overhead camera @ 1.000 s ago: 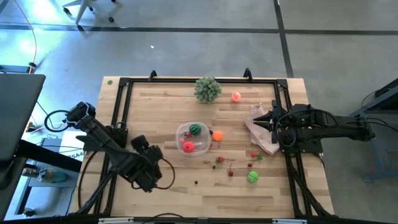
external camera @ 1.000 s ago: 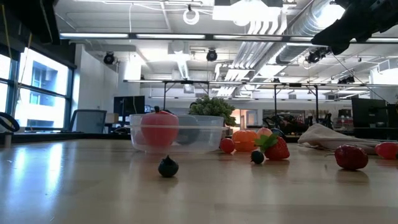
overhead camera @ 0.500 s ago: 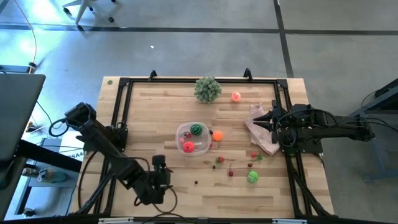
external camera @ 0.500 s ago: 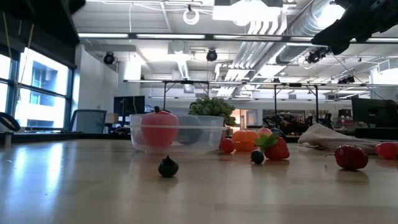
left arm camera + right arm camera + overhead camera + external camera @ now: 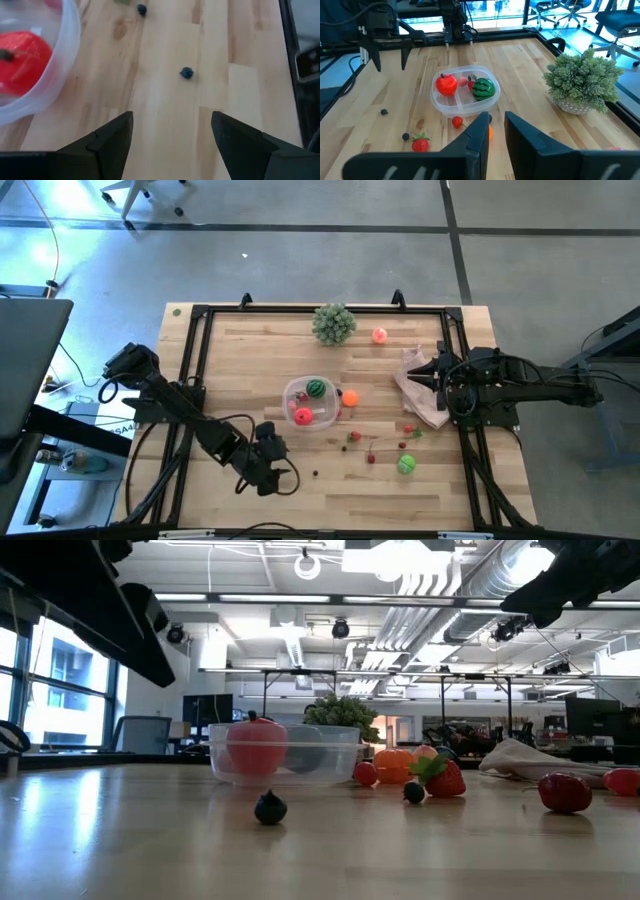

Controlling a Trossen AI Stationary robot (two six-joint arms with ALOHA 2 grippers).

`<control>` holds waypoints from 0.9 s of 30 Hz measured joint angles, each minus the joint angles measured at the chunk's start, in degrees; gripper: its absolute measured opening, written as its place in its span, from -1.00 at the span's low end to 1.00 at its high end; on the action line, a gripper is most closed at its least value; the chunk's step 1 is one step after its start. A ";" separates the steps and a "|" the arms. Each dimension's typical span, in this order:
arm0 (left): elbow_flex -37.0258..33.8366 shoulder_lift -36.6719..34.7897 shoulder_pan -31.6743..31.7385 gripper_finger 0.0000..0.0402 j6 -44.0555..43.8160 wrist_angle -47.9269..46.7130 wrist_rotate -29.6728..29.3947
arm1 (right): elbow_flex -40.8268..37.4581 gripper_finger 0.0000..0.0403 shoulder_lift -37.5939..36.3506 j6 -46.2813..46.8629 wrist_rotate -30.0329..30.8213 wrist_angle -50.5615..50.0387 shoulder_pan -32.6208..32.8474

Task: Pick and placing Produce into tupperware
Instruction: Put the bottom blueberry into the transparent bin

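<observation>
**A:** Where did things stand on the table?

**B:** The tupperware (image 5: 311, 402) sat in the middle of the high view, already holding a striped green melon ball (image 5: 316, 388) and a red fruit (image 5: 303, 416). An orange ball (image 5: 349, 397) lay just beside its right wall, and more produce was scattered toward the lower right: a strawberry (image 5: 354, 437), small red berries, and a green ball (image 5: 406, 465).

**A:** And the arms?

**B:** The left gripper (image 5: 272, 467) hung over the lower centre of the frame, its fingers spread apart and empty, with a dark berry (image 5: 186, 73) ahead of them in the left wrist view. The right gripper (image 5: 436, 373) waited at the right edge over the pinkish-white cloth (image 5: 421, 395), its fingers close together with a narrow gap and nothing between them.

**A:** What might have gone wrong from there?

**B:** I judged the berry the main risk: tiny and round, it could roll off or slip out if the fingers closed off-centre. The tupperware wall also showed near the left finger in the wrist view, so a careless sweep could shove the light container.

**A:** Room to move?

**B:** Bare wood lay all around the berry. The black frame rail ran along the table's lower edge, fairly near the left gripper. The bushy green plant (image 5: 333, 323) at the top stood well apart.
</observation>
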 joint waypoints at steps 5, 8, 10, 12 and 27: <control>0.00 0.66 0.18 0.29 5.11 1.75 1.32 | 0.00 -0.74 0.00 0.00 0.00 0.00 0.02; 0.00 2.57 -0.08 0.27 10.32 4.45 1.56 | 0.00 -0.74 0.02 0.00 0.00 0.00 0.01; 0.04 4.74 -0.10 0.21 12.81 8.25 2.53 | 0.00 -0.74 0.01 0.00 0.00 0.00 0.01; -0.04 6.57 -0.05 0.11 15.34 11.49 3.14 | 0.00 -0.74 0.01 0.00 0.00 0.00 0.00; -10.86 9.06 3.50 -0.47 17.33 38.03 4.77 | 0.00 -0.74 0.02 0.00 0.00 0.01 0.00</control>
